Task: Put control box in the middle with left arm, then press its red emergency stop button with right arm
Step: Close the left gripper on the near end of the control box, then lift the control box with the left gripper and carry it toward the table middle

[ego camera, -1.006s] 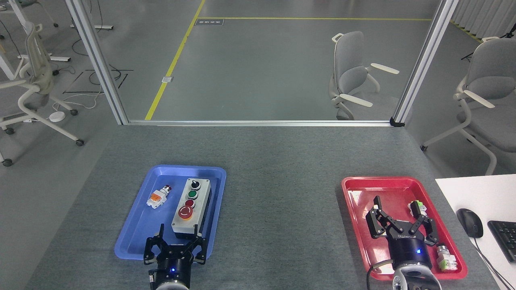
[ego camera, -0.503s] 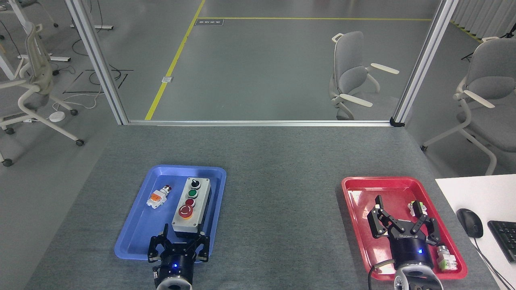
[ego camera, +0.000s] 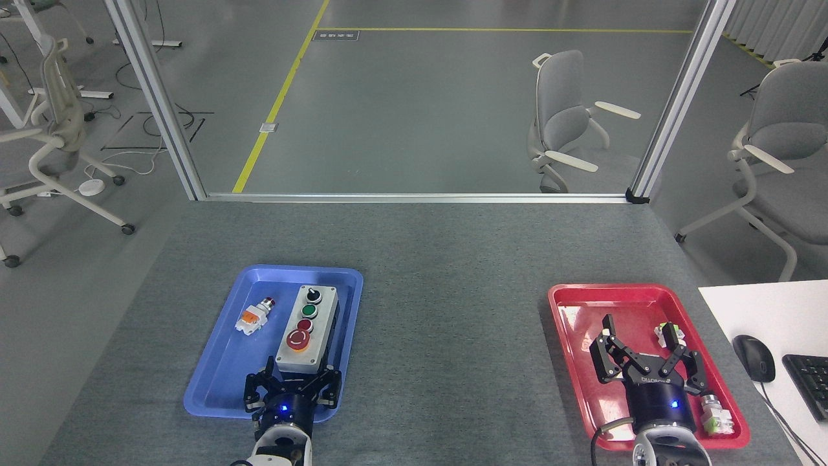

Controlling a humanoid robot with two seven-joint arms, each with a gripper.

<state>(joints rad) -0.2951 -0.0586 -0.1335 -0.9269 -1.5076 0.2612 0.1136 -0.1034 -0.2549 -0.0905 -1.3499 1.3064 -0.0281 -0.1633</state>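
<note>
The control box (ego camera: 306, 331), light grey on top with a black base, lies in the blue tray (ego camera: 220, 362) at the left. Along its top run a black knob, a green button, a small red button and the big red emergency stop button (ego camera: 298, 339) nearest me. My left gripper (ego camera: 294, 380) is open at the box's near end, one finger on each side of that end. My right gripper (ego camera: 642, 354) is open above the red tray (ego camera: 569, 323), holding nothing.
A small loose push-button part with an orange body (ego camera: 253, 316) lies in the blue tray left of the box. Two green-bodied parts (ego camera: 669, 334) (ego camera: 717, 416) lie in the red tray. A white desk with a mouse (ego camera: 754, 357) and keyboard stands at the right.
My left gripper has moved forward and a little right, its open fingers now around the near end of the control box. The right gripper has barely shifted.
</note>
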